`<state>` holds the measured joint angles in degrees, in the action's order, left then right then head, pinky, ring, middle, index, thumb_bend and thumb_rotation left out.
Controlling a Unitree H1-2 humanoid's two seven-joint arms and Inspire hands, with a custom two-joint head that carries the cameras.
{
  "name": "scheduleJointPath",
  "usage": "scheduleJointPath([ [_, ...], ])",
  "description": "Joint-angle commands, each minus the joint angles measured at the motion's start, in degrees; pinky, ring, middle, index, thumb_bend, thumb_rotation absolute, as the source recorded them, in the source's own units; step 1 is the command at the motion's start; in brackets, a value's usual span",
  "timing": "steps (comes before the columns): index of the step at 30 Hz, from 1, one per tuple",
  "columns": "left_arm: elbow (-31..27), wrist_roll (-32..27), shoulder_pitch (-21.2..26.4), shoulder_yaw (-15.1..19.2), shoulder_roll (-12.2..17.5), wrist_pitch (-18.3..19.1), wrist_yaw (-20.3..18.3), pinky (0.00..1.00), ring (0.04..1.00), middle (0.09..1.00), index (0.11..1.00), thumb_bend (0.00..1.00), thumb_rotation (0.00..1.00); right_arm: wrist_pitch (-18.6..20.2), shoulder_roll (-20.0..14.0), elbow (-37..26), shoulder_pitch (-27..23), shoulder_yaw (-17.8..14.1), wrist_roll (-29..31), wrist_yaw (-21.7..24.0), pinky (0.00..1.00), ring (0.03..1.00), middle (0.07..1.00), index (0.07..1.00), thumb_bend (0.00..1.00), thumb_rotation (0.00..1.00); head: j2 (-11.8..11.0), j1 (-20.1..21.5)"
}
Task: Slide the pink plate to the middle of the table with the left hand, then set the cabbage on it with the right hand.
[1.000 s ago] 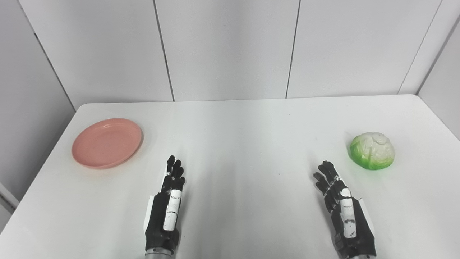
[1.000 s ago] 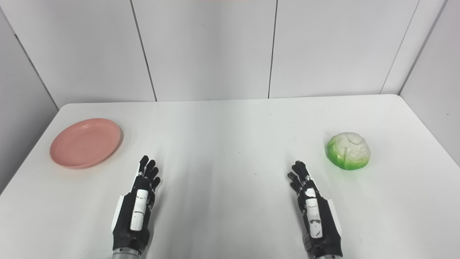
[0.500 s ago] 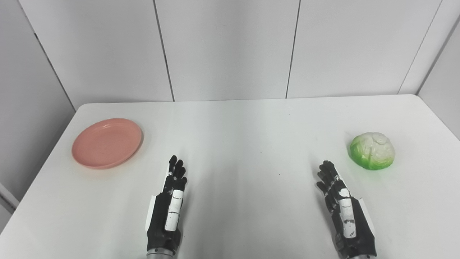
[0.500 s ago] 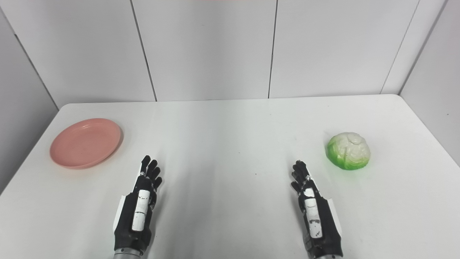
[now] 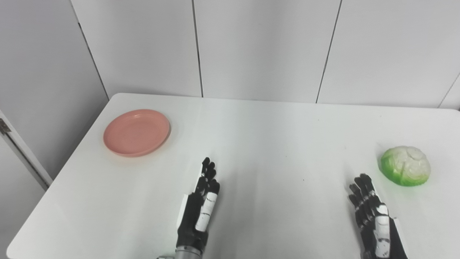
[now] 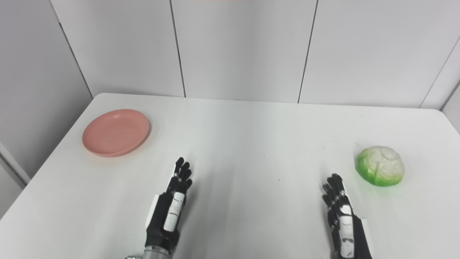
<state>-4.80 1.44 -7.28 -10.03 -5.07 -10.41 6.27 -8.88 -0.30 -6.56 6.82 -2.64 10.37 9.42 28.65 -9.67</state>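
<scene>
The left hand (image 5: 199,212) and right hand (image 5: 375,223) are lying empty with fingers extended on the table (image 5: 258,144). The plate (image 5: 136,132) is sitting far left, the cabbage (image 5: 405,165) far right.

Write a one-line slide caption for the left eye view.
Both hands open and idle: left hand short of the pink plate, right hand near the cabbage.

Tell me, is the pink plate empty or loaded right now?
Empty. The pink plate shows only its bare pink surface; the cabbage sits on the table, far to the right.
</scene>
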Motion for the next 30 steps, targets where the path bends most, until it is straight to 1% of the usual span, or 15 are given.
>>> scheduleJointPath([
  [1,0.4,0.9,-3.1,-0.4,-2.6,-2.6,0.6,1.0,1.0,1.0,1.0,0.74,0.88,-2.1,-2.3,1.0,2.6,-0.5,0.3,0.6,0.99,0.959,0.961,0.976,0.83,1.0,-0.5,-0.4],
  [7,2.1,1.2,-2.9,-0.3,-2.7,-5.2,0.8,1.0,1.0,1.0,1.0,0.72,0.9,-3.1,-2.3,2.4,2.4,-0.7,0.2,1.2,1.0,0.969,0.971,0.981,0.84,1.0,-1.5,-0.6],
  [10,3.3,-0.5,-2.6,0.6,-2.9,-10.1,1.0,1.0,0.984,0.987,1.0,0.72,0.86,-3.9,-1.8,3.7,2.0,-0.4,-0.2,1.2,1.0,0.969,0.97,0.977,0.84,1.0,-2.8,0.5],
  [11,3.5,-0.6,-2.5,0.8,-2.9,-11.1,0.9,1.0,0.981,0.985,1.0,0.72,0.86,-4.2,-1.7,4.0,1.9,-0.3,-0.3,1.2,0.99,0.968,0.969,0.977,0.84,1.0,-2.8,0.5],
  [12,2.5,-1.8,-2.4,1.1,-2.7,-11.0,0.5,1.0,0.979,0.984,1.0,0.73,0.86,-4.6,-1.7,4.4,1.8,-0.2,-0.3,1.2,0.99,0.967,0.969,0.976,0.84,1.0,-3.4,0.8],
  [14,0.7,-3.8,-2.0,1.5,-2.5,-10.2,0.1,1.0,0.982,0.987,1.0,0.76,0.84,-5.2,-1.7,5.1,1.6,-0.1,-0.2,1.3,0.99,0.963,0.966,0.971,0.82,1.0,-3.5,0.9],
  [17,-1.1,-5.0,-0.6,2.3,-1.9,-8.8,-0.1,1.0,0.981,0.987,1.0,0.84,0.85,-5.7,-1.8,6.0,1.4,0.1,0.1,1.5,0.98,0.958,0.958,0.966,0.84,1.0,-3.7,0.8],
  [18,-1.4,-5.8,0.9,3.1,-1.5,-8.8,-0.2,1.0,0.98,0.987,1.0,0.84,0.85,-5.9,-1.9,6.3,1.3,0.1,0.1,1.6,0.98,0.958,0.958,0.965,0.84,1.0,-3.8,0.5],
  [20,-1.6,-7.0,3.1,4.5,-0.9,-8.7,-0.4,0.95,0.96,0.973,0.991,0.82,0.84,-5.8,-2.0,6.8,1.1,0.1,0.2,1.6,0.98,0.957,0.957,0.963,0.84,1.0,-4.0,0.0],
  [21,-1.5,-7.2,5.5,5.9,0.1,-8.7,-0.3,0.94,0.955,0.969,0.988,0.82,0.83,-5.8,-2.1,7.0,1.0,0.2,0.3,1.7,0.98,0.958,0.956,0.962,0.84,1.0,-4.3,-0.4],
  [22,-1.4,-7.1,7.0,6.9,0.7,-8.7,-0.3,0.89,0.936,0.957,0.979,0.82,0.83,-5.8,-2.2,7.2,0.9,0.2,0.4,1.8,0.98,0.958,0.958,0.966,0.83,1.0,-4.3,-0.4],
  [23,-1.1,-7.5,9.3,8.1,1.9,-8.7,-0.5,0.86,0.924,0.943,0.967,0.81,0.83,-5.9,-2.3,7.4,0.7,0.2,0.4,1.9,0.98,0.961,0.96,0.972,0.82,1.0,-4.4,-0.8],
  [26,-1.1,-7.2,14.4,11.0,4.6,-8.4,-0.8,0.83,0.902,0.915,0.955,0.8,0.83,-6.1,-2.3,7.8,0.6,0.4,0.2,1.9,0.99,0.965,0.961,0.979,0.82,1.0,-4.5,-1.1],
  [28,-0.7,-7.6,19.8,13.7,7.9,-6.7,-0.8,0.81,0.877,0.893,0.935,0.81,0.81,-6.2,-2.3,7.9,0.6,0.5,0.1,1.9,0.99,0.964,0.957,0.978,0.83,1.0,-4.4,-1.3],
  [30,0.5,-8.0,24.3,16.3,10.7,-4.8,-0.5,0.79,0.847,0.87,0.897,0.85,0.78,-6.2,-2.3,7.7,0.7,0.7,0.0,1.9,0.98,0.961,0.948,0.976,0.84,1.0,-4.1,-1.2],
])
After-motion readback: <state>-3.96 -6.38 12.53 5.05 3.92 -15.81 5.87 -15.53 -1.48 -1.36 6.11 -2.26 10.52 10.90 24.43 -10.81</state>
